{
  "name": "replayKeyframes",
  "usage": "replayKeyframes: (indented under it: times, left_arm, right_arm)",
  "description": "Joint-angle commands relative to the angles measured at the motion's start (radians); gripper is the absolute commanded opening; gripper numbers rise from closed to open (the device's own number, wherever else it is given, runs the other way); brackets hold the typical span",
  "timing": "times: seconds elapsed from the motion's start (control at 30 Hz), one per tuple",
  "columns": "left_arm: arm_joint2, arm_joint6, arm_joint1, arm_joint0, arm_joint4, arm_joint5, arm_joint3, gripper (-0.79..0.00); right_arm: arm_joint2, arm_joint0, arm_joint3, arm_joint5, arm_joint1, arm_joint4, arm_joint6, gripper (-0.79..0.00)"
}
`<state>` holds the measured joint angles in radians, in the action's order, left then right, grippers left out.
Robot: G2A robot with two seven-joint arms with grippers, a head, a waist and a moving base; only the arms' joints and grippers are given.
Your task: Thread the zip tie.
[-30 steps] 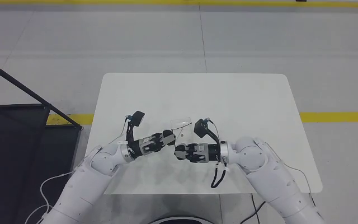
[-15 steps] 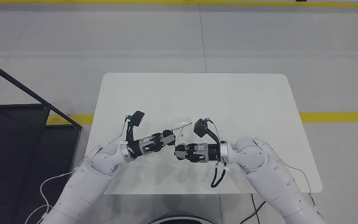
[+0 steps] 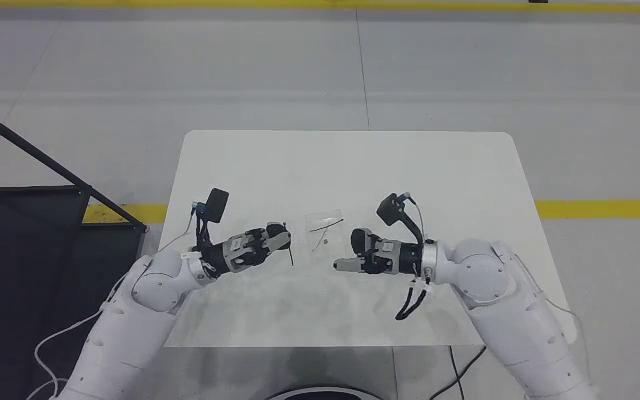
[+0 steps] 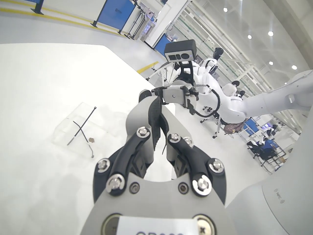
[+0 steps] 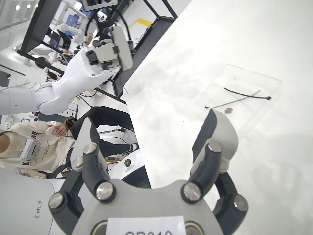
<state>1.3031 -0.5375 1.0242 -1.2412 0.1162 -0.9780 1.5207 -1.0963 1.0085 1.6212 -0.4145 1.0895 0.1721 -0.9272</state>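
Pinching the zip tie (image 3: 290, 255) tight in my left gripper (image 3: 283, 241), I hold it off the table (image 3: 420, 180) so its tail hangs free for threading. The clear tray (image 3: 335, 217) between my arms holds two spare ties (image 3: 322, 227). My right gripper (image 3: 346, 254) hovers close by, spread wide and empty.

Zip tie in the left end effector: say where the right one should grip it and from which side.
Probably the free tail of the zip tie, poking out past the shut left end effector. Come in from the open right end effector side, closing across the thin strand; the rest is pinched inside.
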Motion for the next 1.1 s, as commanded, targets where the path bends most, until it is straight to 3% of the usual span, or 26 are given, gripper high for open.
replayKeyframes:
  times: [0.0, 0.1, 0.47, 0.53, 0.8, 1.07]
  left_arm:
    - [0.026, 0.006, -0.006, -0.028, 0.017, -0.034, 0.019, -0.785]
    - [0.062, 0.030, -0.013, -0.070, 0.043, -0.034, 0.067, -0.785]
    - [0.066, 0.033, -0.013, -0.075, 0.047, -0.034, 0.074, -0.785]
    - [0.069, 0.048, -0.013, -0.073, 0.053, 0.009, 0.072, -0.785]
    - [0.026, 0.048, -0.012, -0.014, 0.097, -0.034, 0.033, -0.785]
    - [-0.022, 0.100, -0.028, 0.019, 0.166, -0.034, 0.034, -0.785]
  right_arm:
    - [0.003, -0.018, -0.004, 0.076, 0.000, 0.002, -0.030, 0.000]
    - [0.011, -0.032, -0.008, 0.143, 0.000, 0.032, -0.053, 0.000]
    - [0.011, -0.032, -0.008, 0.143, 0.000, 0.032, -0.053, 0.000]
    - [0.025, -0.029, -0.010, 0.135, 0.001, 0.041, -0.051, 0.000]
    - [0.123, -0.173, -0.109, 0.326, 0.031, 0.134, -0.052, 0.000]
    - [0.250, -0.343, -0.290, 0.359, 0.081, 0.181, -0.066, 0.000]
